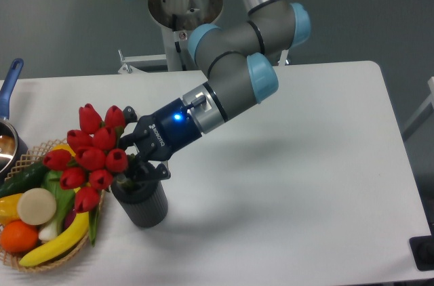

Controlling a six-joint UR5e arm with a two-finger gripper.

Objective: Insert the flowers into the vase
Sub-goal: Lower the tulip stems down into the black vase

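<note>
The flowers (pixel 90 155), a bunch of red tulip buds with green stems, lean up and to the left out of the vase's mouth, heads hanging over the basket. The vase (pixel 142 202) is a short dark ribbed cylinder standing upright on the white table near the front left. My gripper (pixel 134 157) reaches in from the right, just above the vase's mouth, with its dark fingers around the stems at the base of the bunch. The stems' lower ends are hidden by the fingers and the vase.
A wicker basket (pixel 42 261) with a banana, an orange, a cucumber and other produce sits at the front left, below the flower heads. A pot with a blue handle (pixel 9 89) is at the left edge. The arm's base mount (pixel 183 8) stands at the back.
</note>
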